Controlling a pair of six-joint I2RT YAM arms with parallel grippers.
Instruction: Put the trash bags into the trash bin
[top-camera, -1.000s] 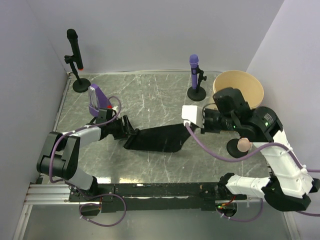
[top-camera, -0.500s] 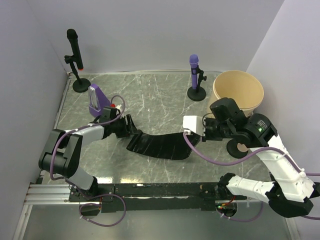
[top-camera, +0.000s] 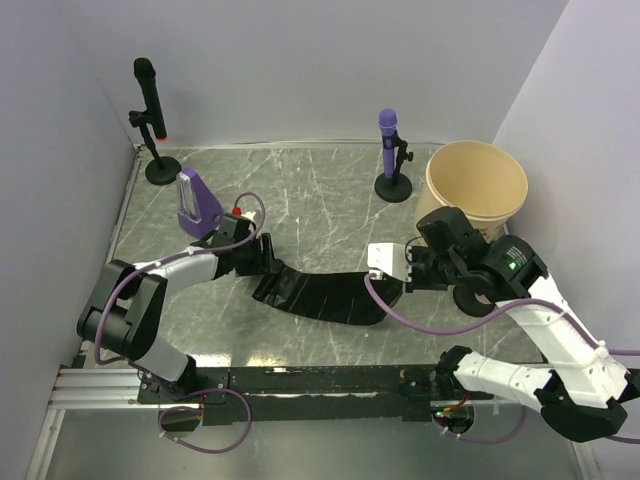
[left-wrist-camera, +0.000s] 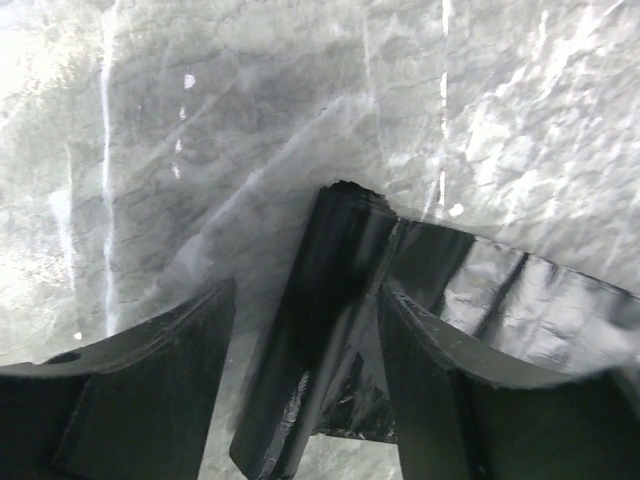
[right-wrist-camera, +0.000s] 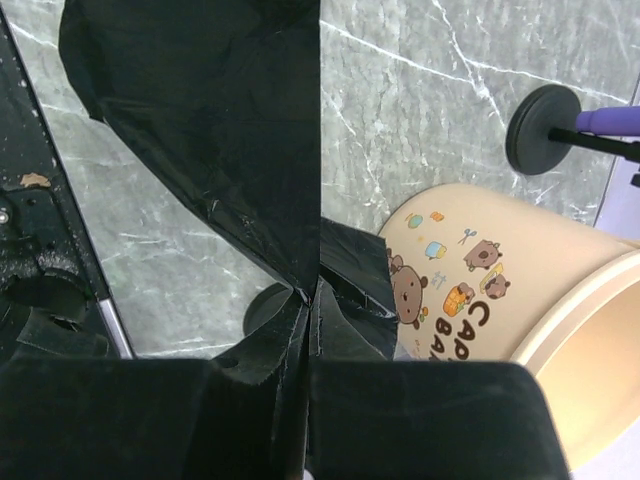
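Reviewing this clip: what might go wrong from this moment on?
1. The right fingers pinch only a bunched edge of the trash bag; the floppy film may slip out.
2. The open left fingers straddle the bag's other end and may snag it.
3. The trailing bag might drape over the rim of the trash bin.

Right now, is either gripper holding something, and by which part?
The right gripper pinches the trash bag at its end nearest the trash bin. The left gripper stands open around the other end, holding nothing.
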